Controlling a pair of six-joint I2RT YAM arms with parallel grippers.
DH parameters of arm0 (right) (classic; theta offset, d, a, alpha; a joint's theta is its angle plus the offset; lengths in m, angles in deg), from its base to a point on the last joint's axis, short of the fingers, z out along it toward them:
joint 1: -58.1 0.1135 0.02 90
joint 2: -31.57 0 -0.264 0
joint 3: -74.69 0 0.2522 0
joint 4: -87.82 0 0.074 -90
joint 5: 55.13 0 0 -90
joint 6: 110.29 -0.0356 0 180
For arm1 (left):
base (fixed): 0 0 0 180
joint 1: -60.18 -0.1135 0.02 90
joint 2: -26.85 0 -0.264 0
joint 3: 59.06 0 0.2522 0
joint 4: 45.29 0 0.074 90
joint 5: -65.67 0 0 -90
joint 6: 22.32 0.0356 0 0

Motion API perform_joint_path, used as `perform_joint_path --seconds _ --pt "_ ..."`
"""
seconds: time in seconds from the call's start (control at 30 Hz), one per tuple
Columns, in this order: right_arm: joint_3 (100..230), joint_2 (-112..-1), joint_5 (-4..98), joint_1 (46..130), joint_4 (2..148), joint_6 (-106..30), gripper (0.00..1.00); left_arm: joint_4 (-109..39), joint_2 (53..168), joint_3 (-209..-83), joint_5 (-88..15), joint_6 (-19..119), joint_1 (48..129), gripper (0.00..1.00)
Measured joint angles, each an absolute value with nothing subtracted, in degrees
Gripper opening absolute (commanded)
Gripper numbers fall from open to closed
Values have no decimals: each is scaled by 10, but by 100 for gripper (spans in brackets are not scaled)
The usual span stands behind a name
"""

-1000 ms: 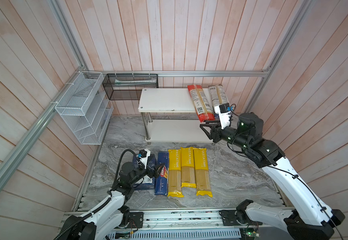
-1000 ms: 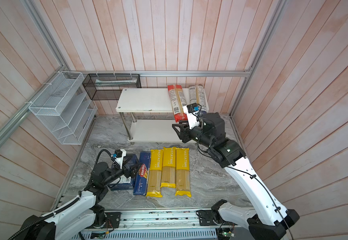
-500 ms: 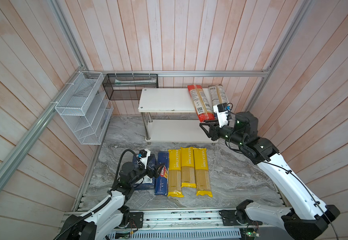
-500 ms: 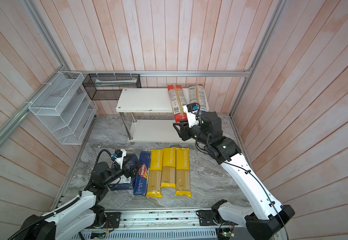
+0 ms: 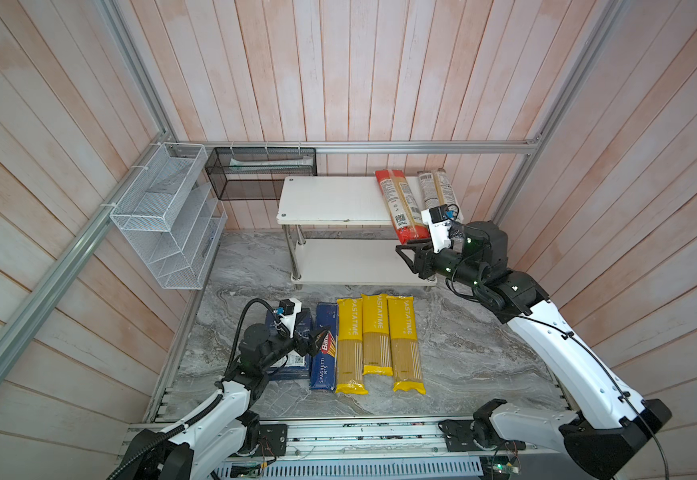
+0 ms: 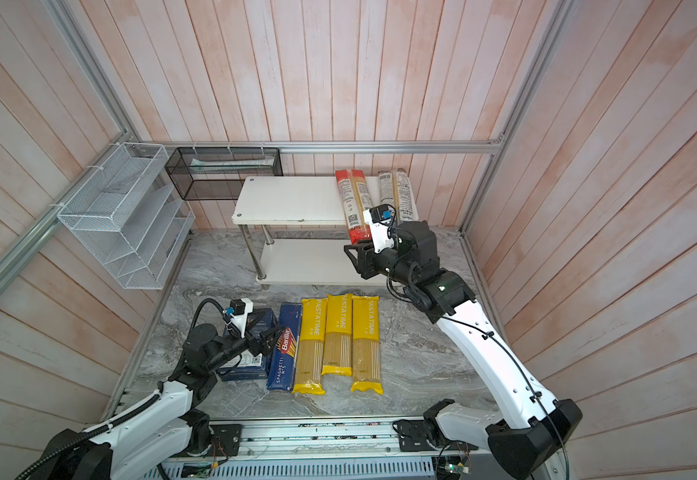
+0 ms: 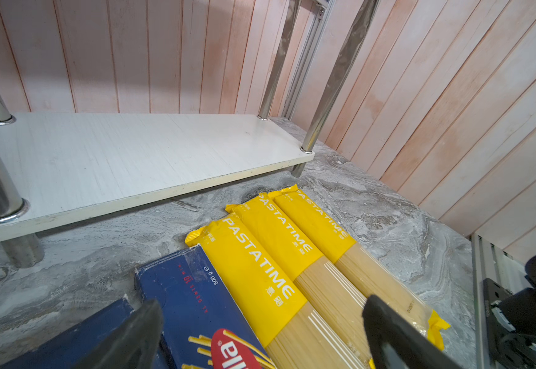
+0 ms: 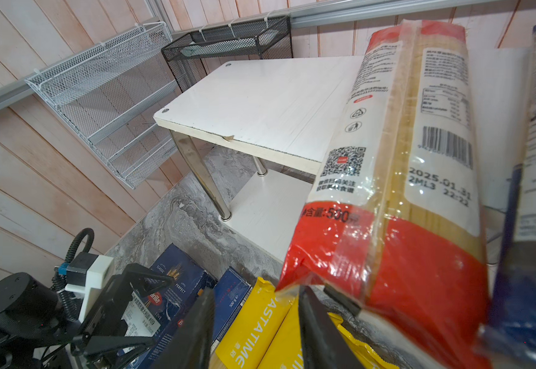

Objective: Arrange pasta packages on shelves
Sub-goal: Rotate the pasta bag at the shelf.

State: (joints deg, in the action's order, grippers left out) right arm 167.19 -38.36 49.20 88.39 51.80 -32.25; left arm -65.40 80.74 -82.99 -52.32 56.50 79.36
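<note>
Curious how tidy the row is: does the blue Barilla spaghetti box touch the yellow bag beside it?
Touching. The left wrist view shows the Barilla box lying flush along the nearest yellow bag, with no gap showing between them.

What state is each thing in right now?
Red bag: on top shelf, front end overhanging the edge.
Blue-ended bag: on top shelf, beside the red bag.
Yellow bags: three flat on the table, side by side.
Barilla boxes: two flat on the table.
Left hand: open, over a Barilla box.
Right hand: open, empty, by the red bag's overhanging end.
</note>
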Motion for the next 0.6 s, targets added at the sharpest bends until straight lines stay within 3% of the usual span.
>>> perform_joint_path --seconds 0.6 --pt "1684 -429 494 883 538 -303 43 -654 807 -830 -523 565 794 100"
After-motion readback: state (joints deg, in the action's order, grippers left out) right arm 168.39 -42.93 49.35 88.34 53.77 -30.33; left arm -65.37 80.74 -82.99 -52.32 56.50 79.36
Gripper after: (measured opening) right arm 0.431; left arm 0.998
